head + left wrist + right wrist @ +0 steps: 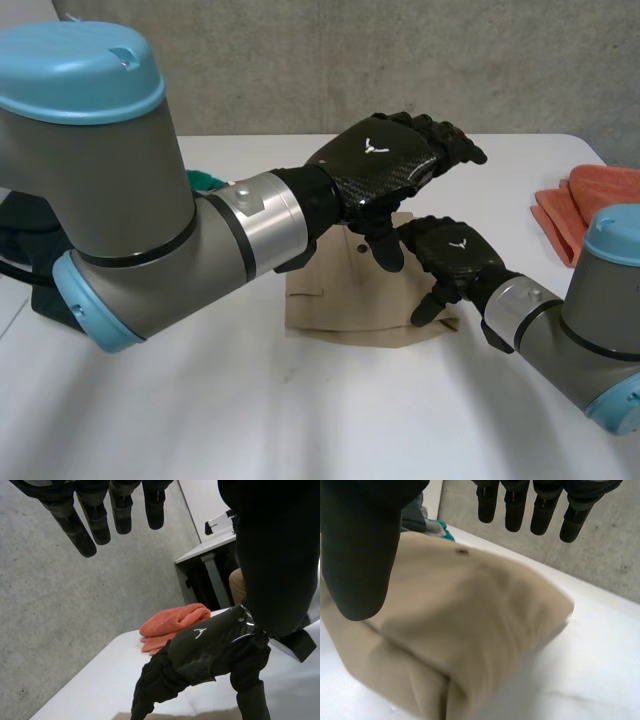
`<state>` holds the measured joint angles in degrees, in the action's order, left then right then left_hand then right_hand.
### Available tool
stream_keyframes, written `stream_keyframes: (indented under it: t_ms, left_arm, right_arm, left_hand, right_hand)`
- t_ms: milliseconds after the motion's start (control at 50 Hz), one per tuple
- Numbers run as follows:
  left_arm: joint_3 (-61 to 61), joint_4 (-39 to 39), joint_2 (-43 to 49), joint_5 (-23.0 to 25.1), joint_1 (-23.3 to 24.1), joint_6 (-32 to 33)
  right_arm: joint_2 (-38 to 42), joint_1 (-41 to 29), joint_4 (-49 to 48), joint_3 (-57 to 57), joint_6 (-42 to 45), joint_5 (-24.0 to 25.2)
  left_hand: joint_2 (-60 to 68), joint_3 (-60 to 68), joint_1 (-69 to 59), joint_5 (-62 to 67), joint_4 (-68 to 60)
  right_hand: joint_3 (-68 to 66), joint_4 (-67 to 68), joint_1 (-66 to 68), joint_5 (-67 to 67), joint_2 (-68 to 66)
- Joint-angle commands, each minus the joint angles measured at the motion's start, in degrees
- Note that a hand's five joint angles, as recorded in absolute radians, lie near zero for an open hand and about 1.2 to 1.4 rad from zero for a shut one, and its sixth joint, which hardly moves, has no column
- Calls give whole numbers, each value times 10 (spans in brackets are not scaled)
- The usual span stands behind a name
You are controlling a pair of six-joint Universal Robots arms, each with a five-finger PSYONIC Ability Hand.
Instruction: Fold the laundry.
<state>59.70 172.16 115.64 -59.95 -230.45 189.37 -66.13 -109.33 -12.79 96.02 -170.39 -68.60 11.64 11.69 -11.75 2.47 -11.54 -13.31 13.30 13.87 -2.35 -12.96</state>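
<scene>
A tan garment [345,295] lies folded into a small thick rectangle at the middle of the white table [250,410]. My left hand [385,160] hovers above its far edge with straight fingers [102,517] that hold nothing. My right hand [452,255] hangs low over the garment's right end, its fingers straight and roughly level above the cloth. In the right wrist view the folded garment [470,630] lies under the palm, with straight fingers [535,507] and the thumb [360,550] spread apart above it. The left wrist view takes in the back of my right hand [210,640].
A folded orange cloth [590,205] lies at the table's far right edge and appears as the orange cloth [175,622] beyond my right hand. A green cloth [205,181] peeks out behind my left forearm. A dark object [30,250] sits at the left.
</scene>
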Motion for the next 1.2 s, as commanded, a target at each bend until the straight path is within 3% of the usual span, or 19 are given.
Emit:
stream_keyframes:
  t_ms: [20, 160, 320, 540, 740, 800, 840, 860, 880, 1080, 1200]
  left_arm:
    - [0, -9, -13, 7, -7, -8]
    - [2, -15, -22, 6, -15, -12]
    - [7, -17, -24, 7, -24, -21]
    - [13, -17, -24, 19, -32, -30]
    - [15, -16, -23, 23, -32, -40]
    - [16, -16, -23, 23, -32, -44]
    - [16, -16, -22, 23, -32, -44]
    - [16, -15, -22, 23, -32, -44]
    - [16, -15, -23, 23, -32, -43]
    - [11, -16, -31, 23, -41, -44]
    - [1, -19, -45, 23, -47, -50]
  right_arm:
    - [-17, -68, 29, 8, 105, -78]
    - [32, -152, -12, 20, 221, -191]
    - [94, -182, -160, 28, 233, -259]
    - [137, -180, -294, 24, 255, -265]
    - [176, -156, -293, -29, 239, -267]
    - [183, -148, -278, -47, 226, -264]
    - [181, -142, -270, -54, 211, -261]
    - [181, -142, -271, -55, 209, -261]
    - [176, -136, -274, -58, 198, -258]
    - [151, -100, -313, -105, 134, -211]
    - [132, -38, -302, -179, 117, -209]
  left_hand:
    - [-16, -17, 17, -25, 15]
    - [-16, -17, 17, -25, 15]
    - [-16, -17, 17, -25, 15]
    - [-16, -17, 17, -25, 15]
    - [-16, -17, 17, -25, 15]
    - [-16, -17, 17, -25, 15]
    - [-16, -17, 17, -25, 15]
    - [-16, -17, 17, -25, 15]
    - [-16, -17, 17, -25, 15]
    - [-16, -17, 17, -25, 15]
    - [-16, -17, 17, -25, 15]
  right_hand:
    - [8, -8, -13, -2, 4]
    - [33, -33, -39, 23, 30]
    - [33, -33, -39, 23, 30]
    - [13, -13, -19, 3, 10]
    - [-32, 32, 27, -42, -36]
    - [-111, 111, 106, -121, -115]
    - [-404, 405, 399, -414, -408]
    - [-461, 461, 455, -471, -464]
    - [-665, 665, 659, -674, -668]
    - [-667, 667, 661, -677, -670]
    - [-667, 667, 661, -677, -670]
